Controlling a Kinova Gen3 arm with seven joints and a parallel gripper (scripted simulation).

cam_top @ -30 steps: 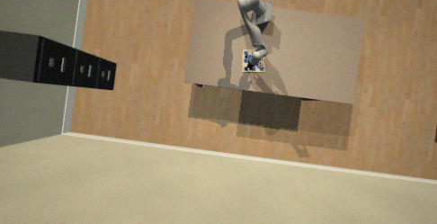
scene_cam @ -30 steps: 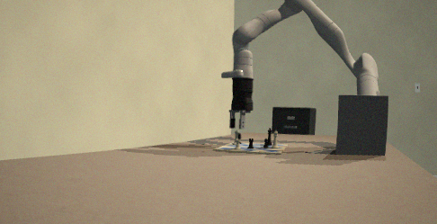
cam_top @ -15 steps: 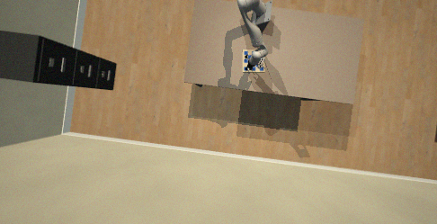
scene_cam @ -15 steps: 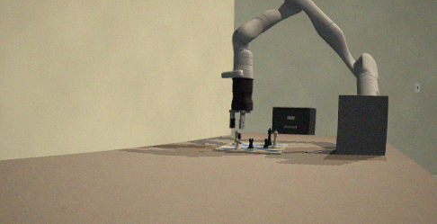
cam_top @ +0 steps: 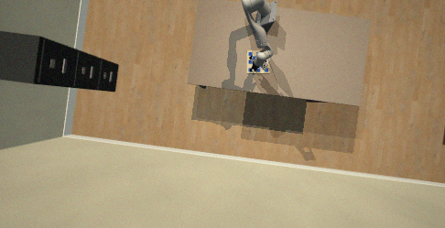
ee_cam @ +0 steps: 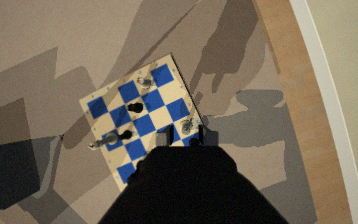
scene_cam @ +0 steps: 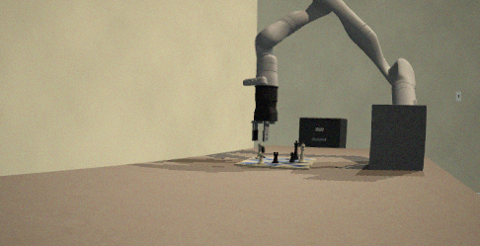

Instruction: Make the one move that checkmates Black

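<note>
A small blue-and-cream chessboard (ee_cam: 112,111) (scene_cam: 283,163) (cam_top: 265,70) lies on the table. In the wrist view a white piece (ee_cam: 185,124) stands near the board's right edge, just ahead of my fingers. Another white piece (ee_cam: 144,82) stands near the far edge. A third white piece (ee_cam: 106,140) stands at the left, next to a black piece (ee_cam: 126,134). A second black piece (ee_cam: 135,107) stands mid-board. My gripper (ee_cam: 186,131) (scene_cam: 260,132) is open and empty. It hangs above the board's near-right part, over the white piece (scene_cam: 261,154).
The tan table (cam_top: 320,55) (scene_cam: 198,207) bears the board. The arm's dark base block (scene_cam: 397,137) stands at the right. A dark cabinet (scene_cam: 323,132) (cam_top: 59,64) stands beyond. The table's edge and wooden floor (ee_cam: 301,100) lie to the right in the wrist view.
</note>
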